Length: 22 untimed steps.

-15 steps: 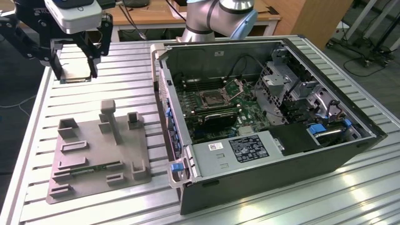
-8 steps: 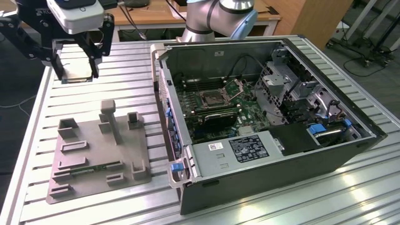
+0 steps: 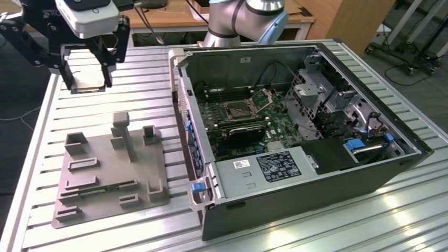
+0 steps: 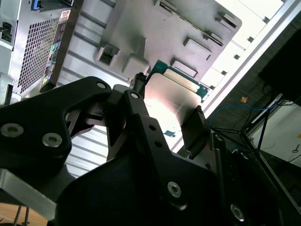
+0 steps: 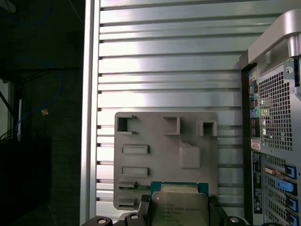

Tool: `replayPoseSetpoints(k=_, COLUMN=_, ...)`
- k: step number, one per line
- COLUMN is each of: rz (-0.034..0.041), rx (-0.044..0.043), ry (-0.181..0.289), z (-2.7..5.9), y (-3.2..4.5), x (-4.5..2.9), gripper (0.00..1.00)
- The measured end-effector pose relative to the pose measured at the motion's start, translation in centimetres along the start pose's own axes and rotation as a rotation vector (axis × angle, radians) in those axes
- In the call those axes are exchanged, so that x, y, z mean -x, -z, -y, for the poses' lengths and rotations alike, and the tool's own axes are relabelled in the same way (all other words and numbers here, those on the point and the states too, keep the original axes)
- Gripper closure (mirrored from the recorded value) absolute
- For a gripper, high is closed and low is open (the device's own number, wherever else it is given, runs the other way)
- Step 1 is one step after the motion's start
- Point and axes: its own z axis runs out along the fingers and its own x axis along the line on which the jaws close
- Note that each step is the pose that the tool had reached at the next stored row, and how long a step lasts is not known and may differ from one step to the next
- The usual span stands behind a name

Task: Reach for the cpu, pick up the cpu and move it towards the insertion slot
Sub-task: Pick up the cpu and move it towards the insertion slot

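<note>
Upper left of the exterior view: the fingers (image 3: 68, 73) clamp the cpu (image 3: 87, 80) between them, above the table (image 3: 144, 79). The insertion slot (image 3: 236, 110) lies well apart, mid-frame.

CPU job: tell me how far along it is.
Done: the cpu is picked up, clamped in the gripper. In hand: it hangs above the slatted table near the grey fixture. Left: reaching the insertion slot inside the open case, which is well apart from it.
</note>
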Motion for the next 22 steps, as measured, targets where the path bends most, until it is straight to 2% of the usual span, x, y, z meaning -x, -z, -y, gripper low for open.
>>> replayPoseSetpoints(k=22, rz=0.0004, rx=0.0000, ry=0.000, z=0.00, y=-0.10, x=0.49, gripper=0.45)
